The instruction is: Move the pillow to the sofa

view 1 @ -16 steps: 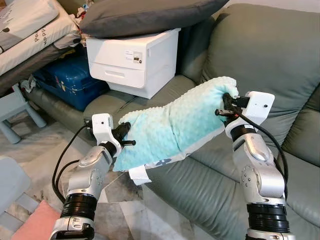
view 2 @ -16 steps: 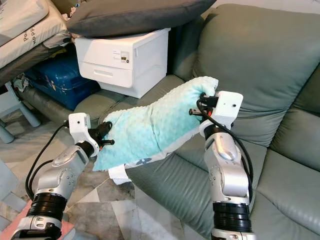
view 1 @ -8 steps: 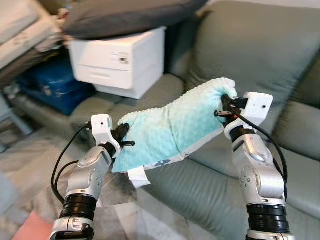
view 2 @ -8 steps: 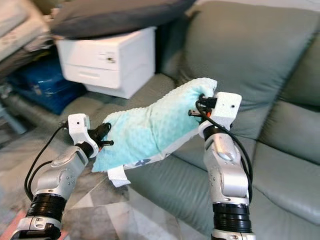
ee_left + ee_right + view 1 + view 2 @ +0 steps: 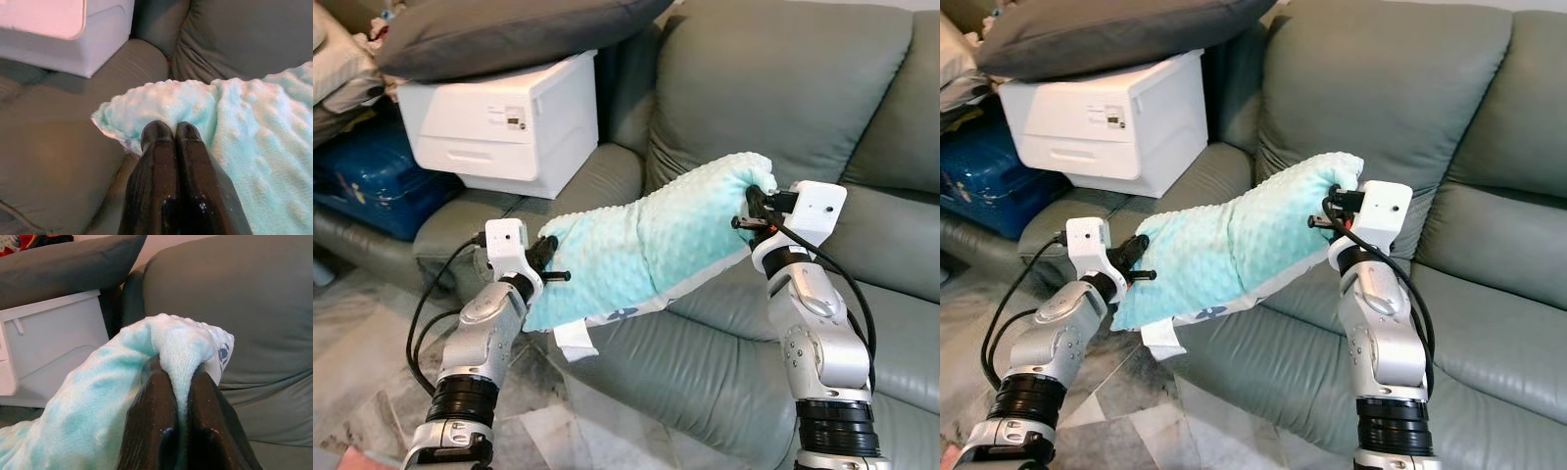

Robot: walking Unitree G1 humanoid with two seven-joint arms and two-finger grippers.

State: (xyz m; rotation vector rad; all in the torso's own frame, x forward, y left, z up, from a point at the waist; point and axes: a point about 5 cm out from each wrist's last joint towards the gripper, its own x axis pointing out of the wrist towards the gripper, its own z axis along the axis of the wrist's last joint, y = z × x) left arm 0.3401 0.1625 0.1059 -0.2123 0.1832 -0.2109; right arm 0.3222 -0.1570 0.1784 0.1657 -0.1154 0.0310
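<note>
A mint-green bumpy pillow [image 5: 646,245] hangs in the air between my two arms, above the front of the grey-green sofa [image 5: 773,88]. My left gripper [image 5: 548,259] is shut on the pillow's upper left corner, whose fabric [image 5: 156,105] bunches at the fingertips [image 5: 168,134]. My right gripper [image 5: 756,204] is shut on the upper right corner, and a fold of the pillow [image 5: 181,350] is pinched between its black fingers [image 5: 151,401]. A white tag [image 5: 573,343] dangles under the pillow.
A white storage box stands on the sofa's left seat with a dark grey cushion [image 5: 509,29] on top. A blue suitcase [image 5: 362,181] lies on the sofa to the left. The sofa's seat cushion [image 5: 705,352] is just below the pillow.
The camera has swung right, so the storage box and suitcase slid left in the eye views. Both grippers keep the same hold on the pillow.
</note>
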